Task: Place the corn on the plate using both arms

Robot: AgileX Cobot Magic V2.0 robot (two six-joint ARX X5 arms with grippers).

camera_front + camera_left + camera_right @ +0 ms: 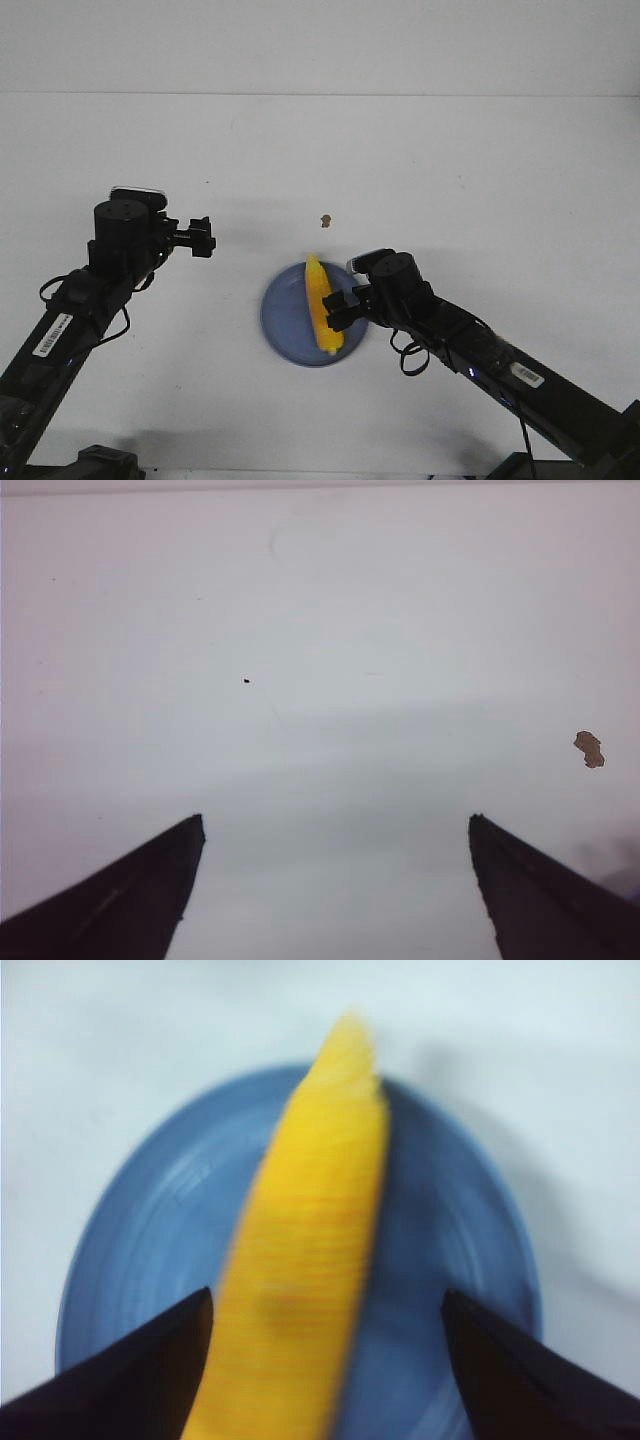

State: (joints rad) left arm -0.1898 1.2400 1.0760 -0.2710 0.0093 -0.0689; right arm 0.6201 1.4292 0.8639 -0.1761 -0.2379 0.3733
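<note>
The yellow-orange corn (322, 305) lies across the periwinkle-blue plate (285, 320), its pointed end over the far rim. My right gripper (340, 310) is at the plate's right side, open, with its jaws spread wide on either side of the cob. In the right wrist view the corn (310, 1240) is blurred and runs between the fingers over the plate (150, 1230), close to one finger (150, 1360). That gripper (327, 1300) does not clamp it. My left gripper (205, 237) is open and empty, up left of the plate, over bare table (335, 825).
A small brown speck (324, 220) lies on the white table just beyond the plate. It also shows in the left wrist view (589, 748). The table's far edge meets a white wall.
</note>
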